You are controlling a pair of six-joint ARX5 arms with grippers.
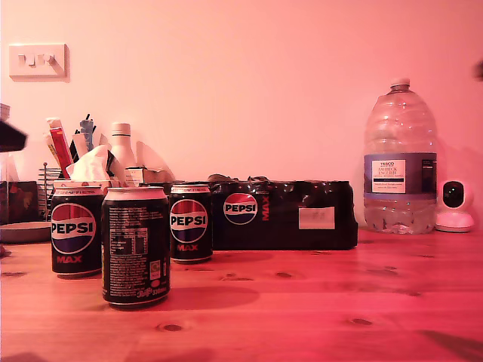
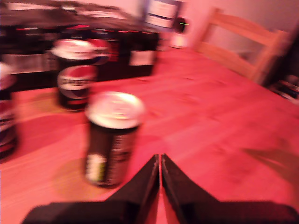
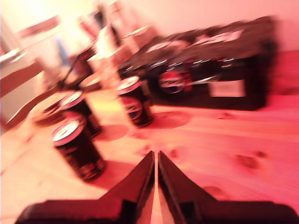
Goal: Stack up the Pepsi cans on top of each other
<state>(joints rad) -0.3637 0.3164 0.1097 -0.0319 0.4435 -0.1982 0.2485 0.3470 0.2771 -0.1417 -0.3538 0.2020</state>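
Wooden table (image 1: 317, 302) bare toward exterior view's right; Pepsi cans (image 1: 136, 245) clustered left, seemingly just ahead of closed, empty first gripper (image 2: 160, 161) and second gripper (image 3: 155, 158).

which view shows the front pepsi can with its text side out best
The exterior view: the front can is sharp, whole, upright, white text readable as print. The first wrist view shows it blurred, from above, silver top clear. The second wrist view shows it small and blurred.
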